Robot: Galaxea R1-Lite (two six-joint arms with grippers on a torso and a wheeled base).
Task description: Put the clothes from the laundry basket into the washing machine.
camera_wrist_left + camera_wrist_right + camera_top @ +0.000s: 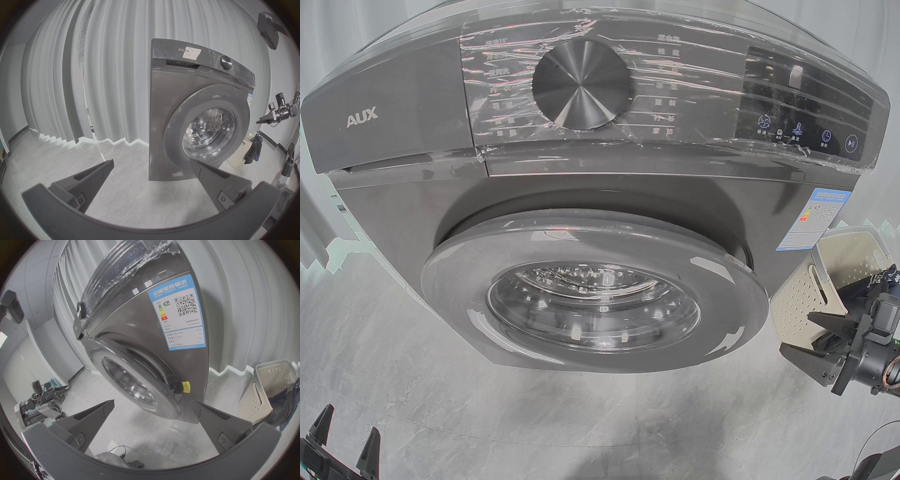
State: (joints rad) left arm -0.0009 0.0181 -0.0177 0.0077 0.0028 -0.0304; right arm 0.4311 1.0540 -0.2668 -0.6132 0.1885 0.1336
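The grey washing machine [600, 206] stands in front of me, and its round glass door [594, 300] stands slightly ajar. To its right stands a beige perforated laundry basket [800, 294] with dark clothes [872, 284] hanging over its rim. My right gripper [795, 331] is open and empty, level with the basket's near side. My left gripper [351, 419] is open low on the left, well away from the machine. The left wrist view shows the left gripper [151, 165] open, with the machine [200, 109], basket [239, 153] and clothes [254, 148] beyond. The right wrist view shows the right gripper [151, 405] open, with the basket [268, 387] and clothes [284, 405] nearby.
Grey tiled floor [550, 412] lies open in front of the machine. White curtains [93, 78] hang behind and beside it. A cable and a small device [125, 458] lie on the floor below the right gripper.
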